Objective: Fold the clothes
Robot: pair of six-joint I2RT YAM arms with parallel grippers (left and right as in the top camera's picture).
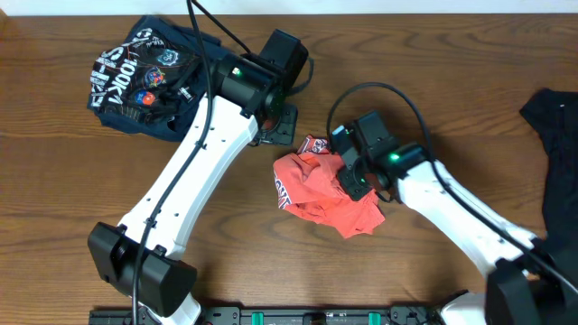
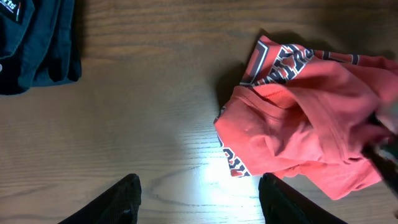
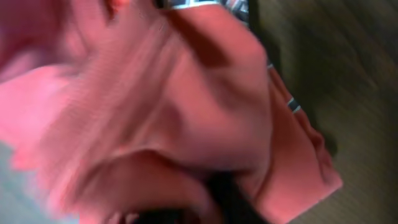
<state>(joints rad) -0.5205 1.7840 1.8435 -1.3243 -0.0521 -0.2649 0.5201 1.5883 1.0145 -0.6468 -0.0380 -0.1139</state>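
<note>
The coral-red T-shirt [image 1: 312, 191] lies crumpled at the table's middle, with white-and-navy lettering showing at its left edge. My right gripper [image 1: 354, 181] is dug into its right side, and in the right wrist view blurred red cloth [image 3: 186, 106] bunches over a dark finger [image 3: 231, 200], so the jaws look shut on the fabric. My left gripper [image 1: 278, 126] hovers well above and left of the shirt. Its fingers [image 2: 124, 200] stand open over bare wood, with the T-shirt [image 2: 311, 118] ahead to the right. A navy printed garment [image 1: 144, 77] lies at the back left.
A black garment [image 1: 555, 135] hangs over the table's right edge. The navy garment [image 2: 37, 43] fills the left wrist view's top-left corner. Bare wood lies between the navy garment and the T-shirt and along the front. Black cables loop above both wrists.
</note>
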